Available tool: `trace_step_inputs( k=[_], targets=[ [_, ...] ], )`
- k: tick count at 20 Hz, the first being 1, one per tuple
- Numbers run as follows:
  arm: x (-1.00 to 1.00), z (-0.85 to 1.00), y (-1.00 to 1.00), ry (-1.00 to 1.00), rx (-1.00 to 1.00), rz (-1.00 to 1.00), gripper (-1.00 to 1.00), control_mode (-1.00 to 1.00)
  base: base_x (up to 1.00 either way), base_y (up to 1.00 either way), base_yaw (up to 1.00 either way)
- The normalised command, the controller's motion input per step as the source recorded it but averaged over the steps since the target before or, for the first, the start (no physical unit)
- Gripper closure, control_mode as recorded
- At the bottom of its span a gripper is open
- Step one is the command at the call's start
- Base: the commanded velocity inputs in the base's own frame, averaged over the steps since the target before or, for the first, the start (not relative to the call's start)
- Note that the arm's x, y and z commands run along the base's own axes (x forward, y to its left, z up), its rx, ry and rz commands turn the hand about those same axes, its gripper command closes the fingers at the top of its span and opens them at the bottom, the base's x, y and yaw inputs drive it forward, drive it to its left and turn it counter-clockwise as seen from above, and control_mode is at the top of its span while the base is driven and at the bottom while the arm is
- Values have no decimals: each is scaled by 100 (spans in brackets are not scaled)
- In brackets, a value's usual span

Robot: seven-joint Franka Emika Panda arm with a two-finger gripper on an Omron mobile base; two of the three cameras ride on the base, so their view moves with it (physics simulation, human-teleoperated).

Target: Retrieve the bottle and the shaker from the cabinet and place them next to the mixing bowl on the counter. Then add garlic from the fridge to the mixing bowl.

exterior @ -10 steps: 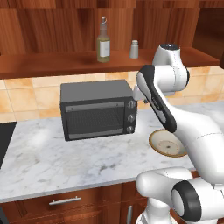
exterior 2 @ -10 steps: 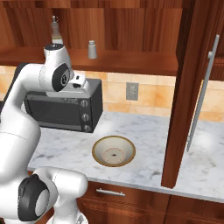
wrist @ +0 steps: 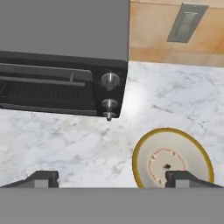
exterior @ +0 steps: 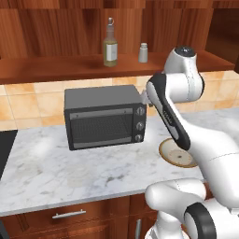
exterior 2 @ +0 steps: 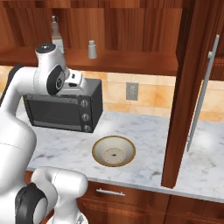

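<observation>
Little has shifted: arm still folded high over the counter (exterior 2: 144, 131), gripper (wrist: 111, 179) spread wide and empty by the toaster oven's right end. Bottle (exterior: 110, 44) and shaker (exterior: 143, 52) stand in the cabinet (exterior: 70, 70).

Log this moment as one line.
pincer: open, empty | slim glass bottle: on shelf | grey shaker: on shelf | tan bowl: on counter
</observation>
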Motion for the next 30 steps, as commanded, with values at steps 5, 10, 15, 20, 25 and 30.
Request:
trace_step_inputs(
  k=[5,10,15,20,25,30],
  targets=[
    [0,69,26,-13,0,-2,-100,-100,0,0,0],
    [0,78,20,-6,0,-8,-100,-100,0,0,0],
    [0,71,39,-11,-1,-13,-100,-100,0,0,0],
    [0,37,25,-26,0,-16,-100,-100,0,0,0],
    [12,21,21,-17,0,-11,-100,-100,0,0,0],
    [33,23,27,0,-3,-1,-100,-100,0,0,0]
  ],
)
